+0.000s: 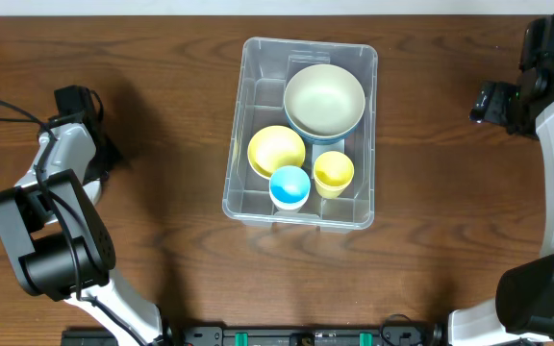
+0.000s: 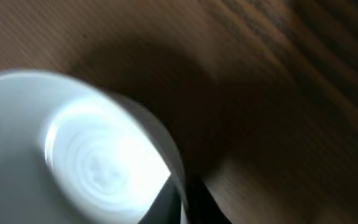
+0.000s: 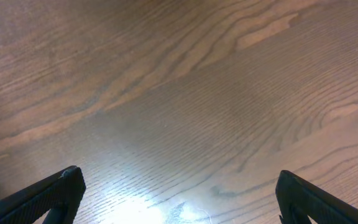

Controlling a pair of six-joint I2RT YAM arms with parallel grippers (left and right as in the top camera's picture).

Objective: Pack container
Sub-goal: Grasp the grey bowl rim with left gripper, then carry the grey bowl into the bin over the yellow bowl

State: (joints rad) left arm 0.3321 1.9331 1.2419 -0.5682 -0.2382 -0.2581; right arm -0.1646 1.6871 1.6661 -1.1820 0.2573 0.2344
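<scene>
The container [image 1: 248, 60] sits mid-table [image 1: 162, 58], holding bowls [image 1: 324, 96] and cups [image 1: 289, 185]. Step: fetch next item. L gripper [image 1: 83, 104] is close to white cup [image 2: 92, 155]; hold can't be told (blur). R gripper [image 3: 179, 193] is spread wide, empty. Next: confirm hold, lift clear of rim.

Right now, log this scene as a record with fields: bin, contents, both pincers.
container: clear bin, mid-table, open top
contents: large pale bowl, yellow bowl, blue cup, yellow cup, all upright
left pincer: left of container; blurred white round object close in its view; grip unclear
right pincer: open, empty, over the table
</scene>
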